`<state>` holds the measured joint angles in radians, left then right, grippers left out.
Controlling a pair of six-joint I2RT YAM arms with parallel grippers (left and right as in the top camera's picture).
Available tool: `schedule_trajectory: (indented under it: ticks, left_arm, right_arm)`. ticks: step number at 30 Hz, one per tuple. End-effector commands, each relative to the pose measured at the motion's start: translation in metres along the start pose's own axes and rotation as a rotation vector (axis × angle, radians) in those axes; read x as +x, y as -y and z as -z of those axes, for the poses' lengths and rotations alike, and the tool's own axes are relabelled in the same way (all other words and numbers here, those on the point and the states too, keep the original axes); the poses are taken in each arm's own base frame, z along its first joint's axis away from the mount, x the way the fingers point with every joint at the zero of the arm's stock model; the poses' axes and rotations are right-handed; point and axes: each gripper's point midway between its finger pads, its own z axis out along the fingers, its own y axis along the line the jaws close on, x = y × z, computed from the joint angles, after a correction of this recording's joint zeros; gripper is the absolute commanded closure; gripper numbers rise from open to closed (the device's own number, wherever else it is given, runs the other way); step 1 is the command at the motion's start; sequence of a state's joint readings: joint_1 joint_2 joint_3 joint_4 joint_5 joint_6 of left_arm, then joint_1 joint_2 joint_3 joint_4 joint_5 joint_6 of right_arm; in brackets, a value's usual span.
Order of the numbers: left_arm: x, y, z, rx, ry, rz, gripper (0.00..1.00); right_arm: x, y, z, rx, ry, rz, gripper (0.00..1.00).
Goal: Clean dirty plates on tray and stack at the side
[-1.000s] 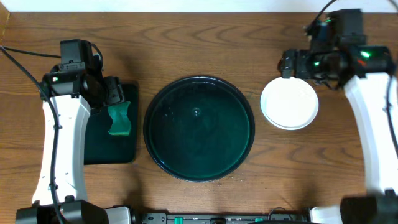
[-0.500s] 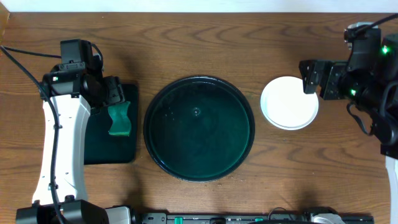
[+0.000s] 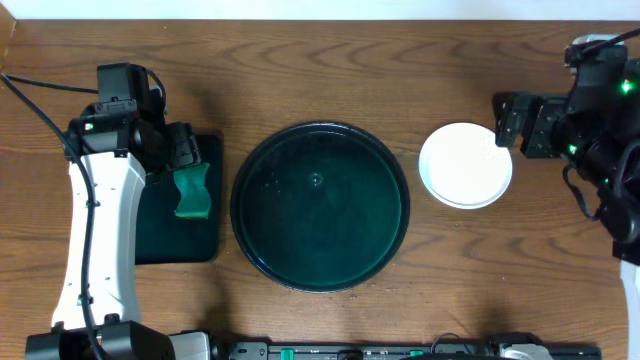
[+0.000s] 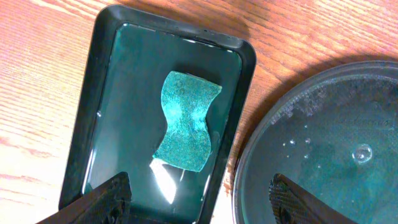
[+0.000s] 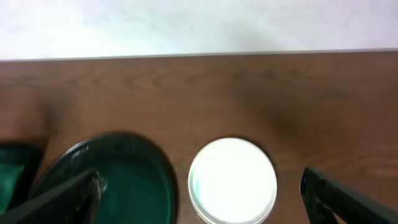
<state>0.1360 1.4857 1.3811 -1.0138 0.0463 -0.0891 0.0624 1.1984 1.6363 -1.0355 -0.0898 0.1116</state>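
Left gripper (image 4: 199, 188): is hovering over the small rectangular tray (image 4: 92, 99), fingers (image 4: 107, 198) spread wide apart, gripping nothing.
Sponge (image 4: 186, 121): is lying flat inside the rectangular tray, below the left gripper, touched by neither finger.
Right gripper (image 5: 199, 184): is hanging off the table, just right of the plates, fingers standing wide apart with nothing between them.
Plates (image 3: 465, 165): are sitting on the table (image 3: 330, 70) to the right of the tray, apart from its rim, a white one showing on top; how many are lying beneath cannot be told.
Tray (image 3: 320, 205): is resting mid-table between the two arms, droplets glistening on its floor.
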Motion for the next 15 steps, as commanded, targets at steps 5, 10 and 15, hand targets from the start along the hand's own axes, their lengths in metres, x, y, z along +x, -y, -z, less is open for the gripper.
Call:
schedule_trajectory:
  ticks: [5, 10, 15]
  left_arm:
    - [-0.001, -0.002, 0.000, -0.004, -0.002, 0.006, 0.28]
    - [-0.001, -0.002, 0.000, -0.004, -0.001, 0.006, 0.28]
    - [-0.001, -0.002, 0.000, -0.004, -0.002, 0.006, 0.28]
  right_arm:
    - [0.037, 0.008, 0.008, 0.014, 0.133, 0.066, 0.01]
    - [0.066, 0.013, 0.019, 0.007, 0.319, 0.078, 0.01]
    - [0.107, 0.026, 0.021, 0.029, 0.445, 0.072, 0.01]
